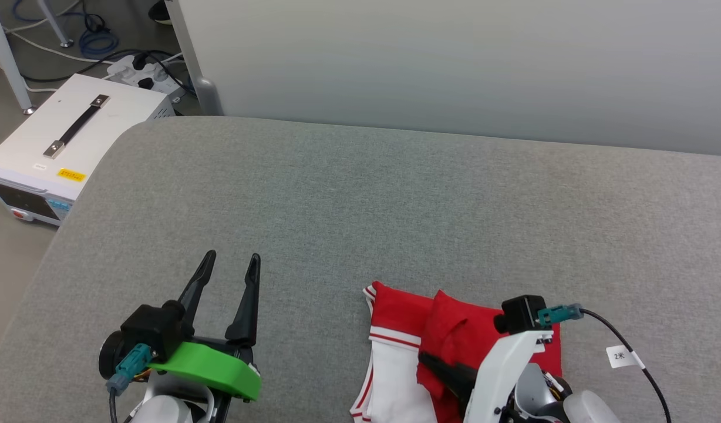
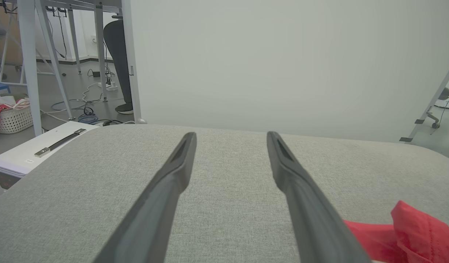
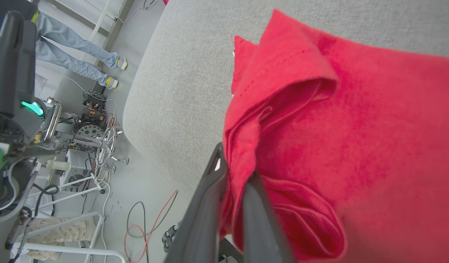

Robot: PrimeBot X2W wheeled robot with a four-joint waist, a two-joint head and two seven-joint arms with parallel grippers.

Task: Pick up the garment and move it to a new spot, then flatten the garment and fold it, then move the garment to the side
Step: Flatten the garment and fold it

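The red garment (image 1: 454,335) lies in a small, loosely folded pile at the near right edge of the gray desk (image 1: 360,194). The right end effector (image 1: 440,367) pinches its red cloth. I think finishing the folding and moving it aside are left. The left end effector (image 1: 232,257) is spread wide, holding nothing. A white box (image 1: 67,141) sits beside the desk, out of the way.

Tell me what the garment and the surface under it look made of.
The garment: soft knit-looking fabric, matte red; it bunches in limp folds. The surface: grey woven-looking cloth cover, matte; a fine flecked weave shows, probably padded given its rounded corner.
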